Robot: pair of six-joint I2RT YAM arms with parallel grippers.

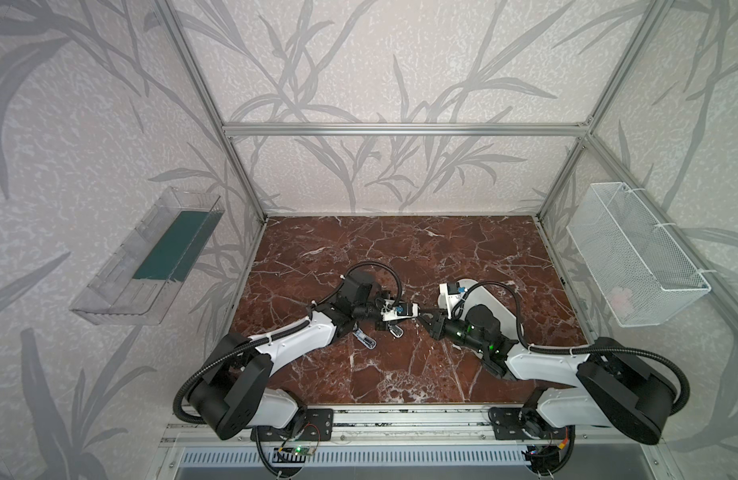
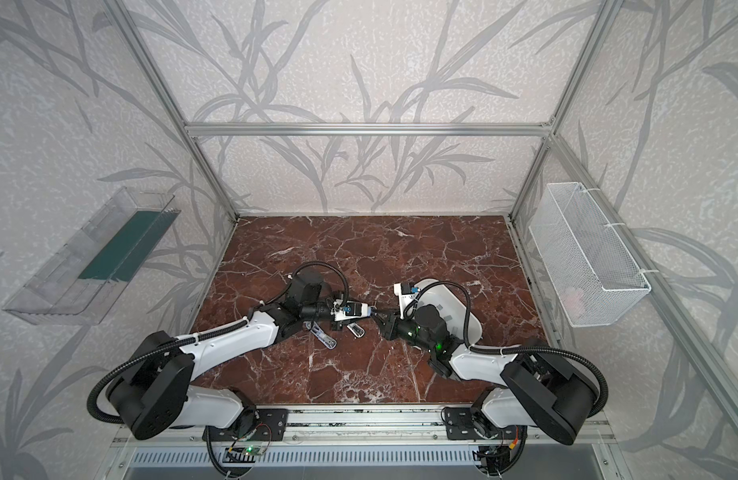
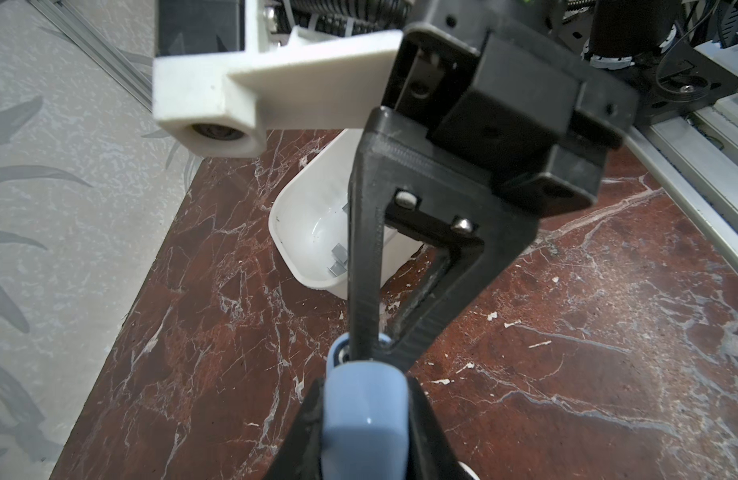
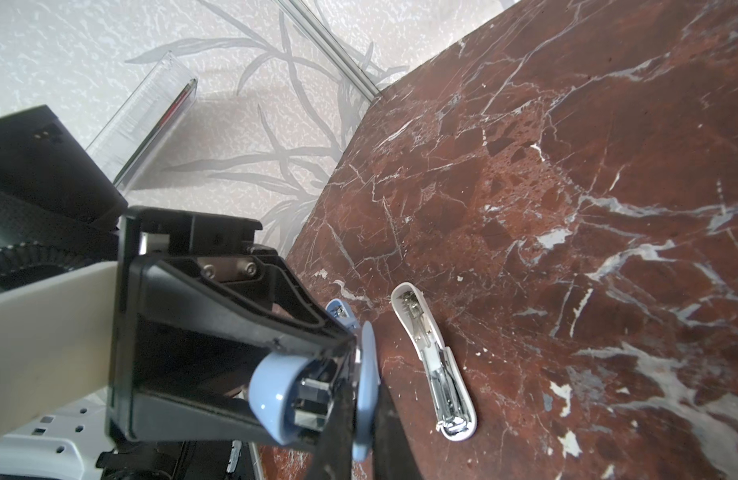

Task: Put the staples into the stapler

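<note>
Both jaws are closed: left jaws clamp the body of the blue stapler [image 4: 272, 390]; right jaws pinch its open end. Its long axis runs from left jaws to right jaws and is barely discernible in both top views. Right of the stapler, the staples [image 3: 337, 262] lie in a white tray [image 3: 284, 232]. The left wrist view shows a few, partly hidden, orientation unclear.

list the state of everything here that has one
blue stapler: looks open, held up
left gripper: shut on blue stapler
right gripper: shut, tips at blue stapler's end
white stapler: open, lying on table
white tray: on table, staples inside
</note>
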